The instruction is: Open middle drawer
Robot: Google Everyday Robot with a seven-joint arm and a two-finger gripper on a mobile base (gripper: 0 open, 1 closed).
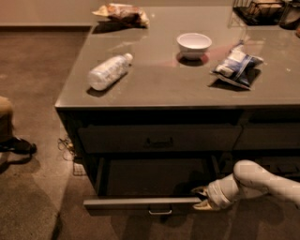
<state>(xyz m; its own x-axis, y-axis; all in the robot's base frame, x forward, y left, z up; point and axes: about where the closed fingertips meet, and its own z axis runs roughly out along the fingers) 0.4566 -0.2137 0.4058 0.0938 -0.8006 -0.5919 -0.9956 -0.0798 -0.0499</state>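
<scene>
The middle drawer (140, 204) stands pulled out below the shut top drawer (159, 138). Its dark interior (154, 178) looks empty, and its small bar handle (160, 212) sits at the centre of its front. My gripper (201, 198) is at the right end of that front, low on the right of the view. One fingertip sits inside the front panel and one outside, closed on the panel's end. My white arm (262, 183) reaches in from the right edge.
On the grey counter (164, 89) lie a plastic bottle (108, 71), a white bowl (194, 44), a blue snack bag (236, 66) and a second bag (123, 12). A wire basket (262, 9) stands at the back right. A shoe (16, 146) is on the floor at the left.
</scene>
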